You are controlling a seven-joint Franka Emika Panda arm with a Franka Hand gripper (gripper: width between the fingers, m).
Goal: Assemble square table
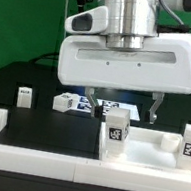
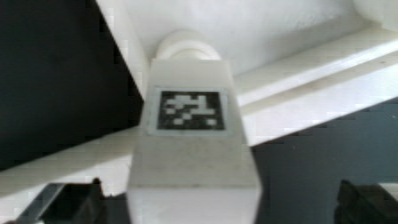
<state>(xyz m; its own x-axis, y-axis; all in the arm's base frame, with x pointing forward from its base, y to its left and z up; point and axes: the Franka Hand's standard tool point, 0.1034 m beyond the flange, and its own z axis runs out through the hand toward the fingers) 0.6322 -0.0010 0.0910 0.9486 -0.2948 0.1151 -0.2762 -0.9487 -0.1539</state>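
The white square table top (image 1: 142,153) lies at the exterior view's right with its raised rim up. A tagged white leg (image 1: 116,129) stands upright in its near corner, and another tagged leg (image 1: 189,144) stands at the far right. My gripper (image 1: 124,107) hangs open just above the first leg, one finger on each side. In the wrist view the leg (image 2: 192,110) fills the middle, tag facing the camera, between my gripper's (image 2: 217,205) dark fingertips (image 2: 71,203). There are gaps on both sides, and the top's rim (image 2: 302,75) runs behind it.
Two loose tagged white legs (image 1: 24,95) (image 1: 64,101) lie on the black surface at the exterior view's left. The marker board (image 1: 109,106) lies behind the gripper. White wall bars (image 1: 34,146) edge the front.
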